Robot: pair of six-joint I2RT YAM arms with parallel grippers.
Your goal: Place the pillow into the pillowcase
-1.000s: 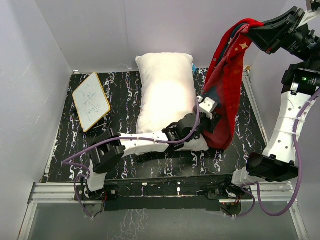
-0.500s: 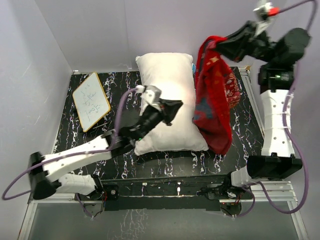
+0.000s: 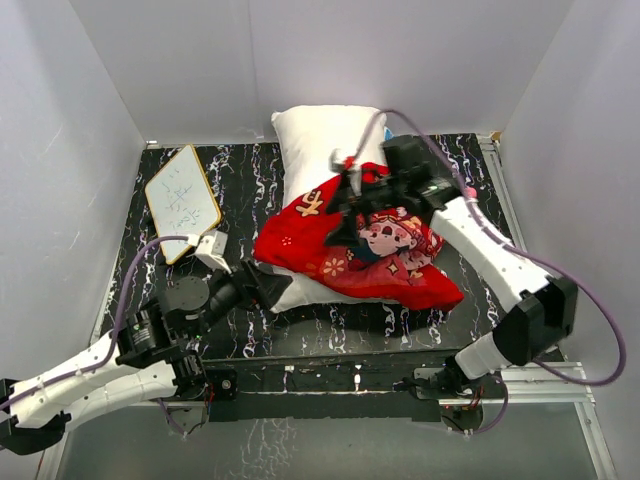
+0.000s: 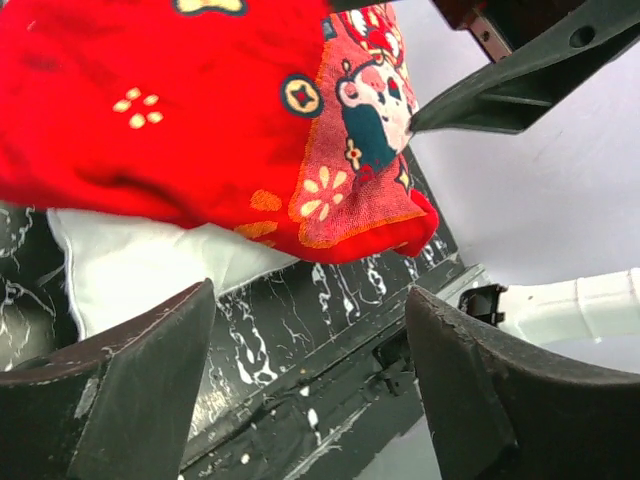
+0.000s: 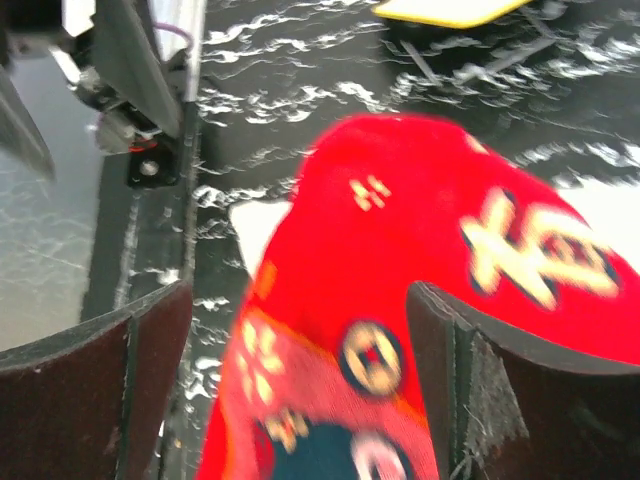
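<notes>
The black marbled table lay under everything, and the pillow rested lengthwise on it, one short end toward the back wall and the other toward the arm bases.

The pillowcase was draped printed side up across the pillow's near half, its cartoon figure and yellow characters showing. It spilled off the pillow's right edge onto the table. The pillow was not inside it: the pillow's far half stood bare and white, and its near left corner peeped out from under the red cloth.

The right arm reached in from the pillow's right side. The right gripper hung over the pillow's middle, above the red cloth, with its fingers spread wide and nothing pinched between them. The tips did not touch the cloth.

The left gripper hung well above the table, just beside the pillow's near left corner and pointing at it. Its fingers were also spread apart and held nothing.

A small framed white board lay flat to the pillow's left, apart from it.
</notes>
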